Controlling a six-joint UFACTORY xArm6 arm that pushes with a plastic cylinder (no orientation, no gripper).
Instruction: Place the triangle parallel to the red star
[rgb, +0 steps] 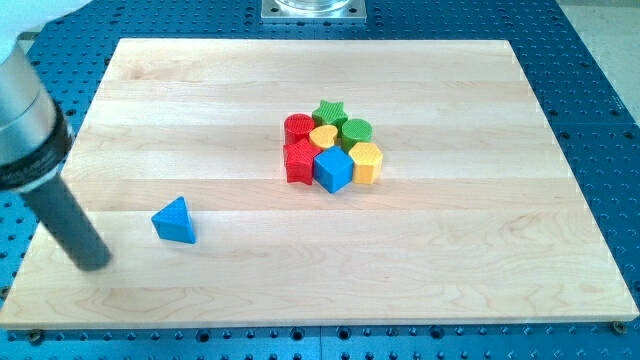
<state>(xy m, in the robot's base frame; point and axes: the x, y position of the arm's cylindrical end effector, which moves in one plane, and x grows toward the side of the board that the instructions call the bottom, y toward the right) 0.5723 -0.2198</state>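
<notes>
In the camera view, the blue triangle (175, 221) sits alone on the wooden tabletop (450, 240), near the view's bottom left. My tip (93, 264) rests on the board just to the view's left of it, not touching. There is no gripper, only the rod. The red star (299, 161) is well apart, mid-board, packed in with a red block (298, 127), yellow heart (323, 136), green star (328, 111), green block (356, 131), blue cube (333, 169) and yellow block (367, 162).

a blue triangle (175, 221) lies flat and alone toward the board's seven o'clock corner, apex pointing to twelve. the red star (299, 161) sits well apart, near centre, at the nine o'clock edge of a tight cluster.
</notes>
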